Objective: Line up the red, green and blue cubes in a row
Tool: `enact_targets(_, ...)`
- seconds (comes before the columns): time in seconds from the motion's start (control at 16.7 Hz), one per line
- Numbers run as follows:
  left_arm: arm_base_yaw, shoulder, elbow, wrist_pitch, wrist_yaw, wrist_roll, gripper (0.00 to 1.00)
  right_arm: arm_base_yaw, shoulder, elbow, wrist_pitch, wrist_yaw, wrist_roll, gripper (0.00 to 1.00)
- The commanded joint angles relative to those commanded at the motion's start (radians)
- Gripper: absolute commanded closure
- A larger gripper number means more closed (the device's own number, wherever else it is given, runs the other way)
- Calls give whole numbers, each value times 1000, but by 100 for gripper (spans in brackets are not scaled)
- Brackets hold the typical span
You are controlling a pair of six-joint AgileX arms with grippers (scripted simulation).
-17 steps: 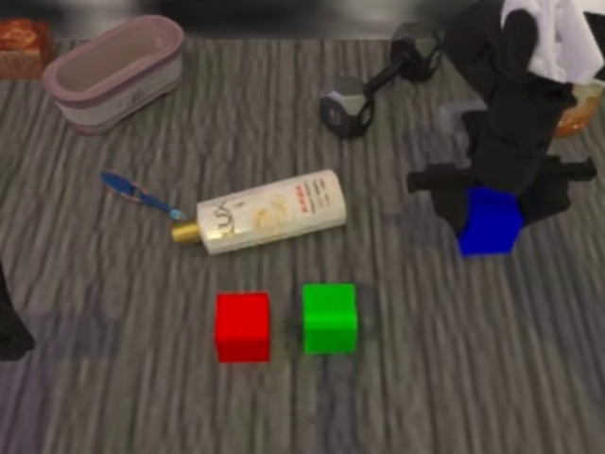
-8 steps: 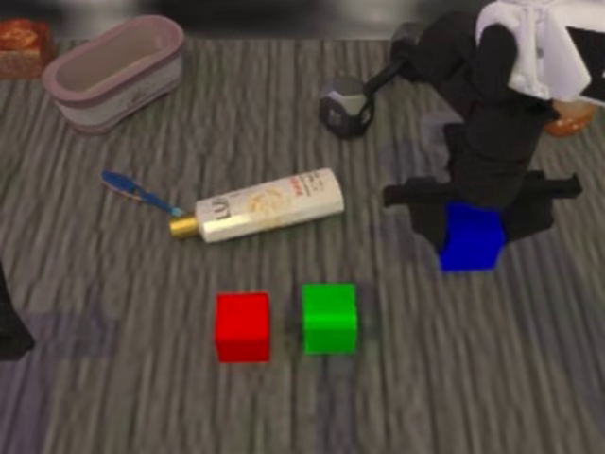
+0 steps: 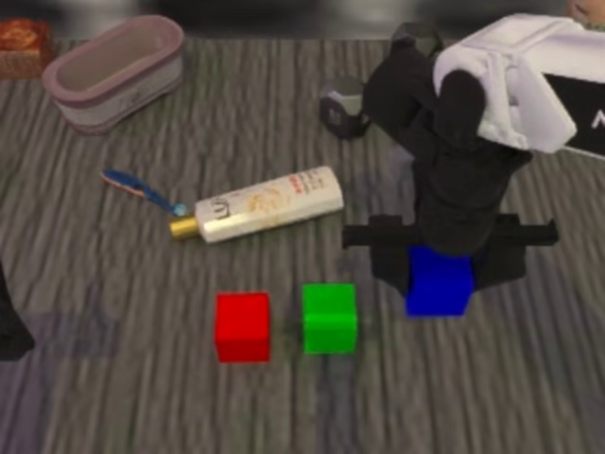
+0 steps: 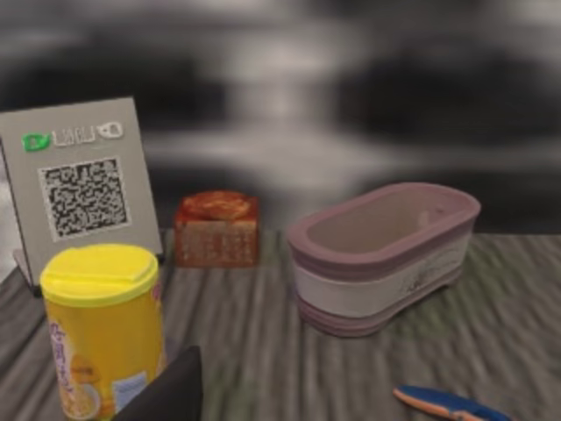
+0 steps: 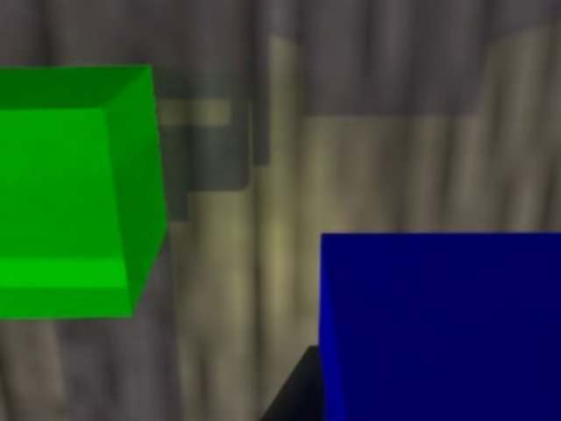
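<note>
The red cube (image 3: 242,326) and the green cube (image 3: 329,318) sit side by side on the table, a small gap between them. My right gripper (image 3: 440,274) is shut on the blue cube (image 3: 439,283), which hangs just right of the green cube and slightly farther back. In the right wrist view the blue cube (image 5: 443,324) fills the near corner with a dark finger (image 5: 294,390) against its side, and the green cube (image 5: 74,193) lies beyond it. My left arm (image 3: 9,326) is parked at the table's left edge.
A cream lotion bottle (image 3: 269,204) and a blue toothbrush (image 3: 140,193) lie behind the cubes. A pink tub (image 3: 115,71) stands at the back left, a dumbbell (image 3: 345,99) at the back middle. The left wrist view shows a yellow can (image 4: 103,329) and a QR sign (image 4: 79,189).
My right gripper has carried the blue cube leftward and toward the front, from the right side of the table to a spot beside the green cube. The red and green cubes have not moved.
</note>
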Motion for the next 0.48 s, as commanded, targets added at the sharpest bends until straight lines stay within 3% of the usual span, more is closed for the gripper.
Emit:
enact_targets(0.24,0,0,0,0,0,0,0,-3,9,-10,17,-1,-1,100)
enact_targets(0.48,0,0,0,0,0,0,0,-1,53,-97,153,1,1,100)
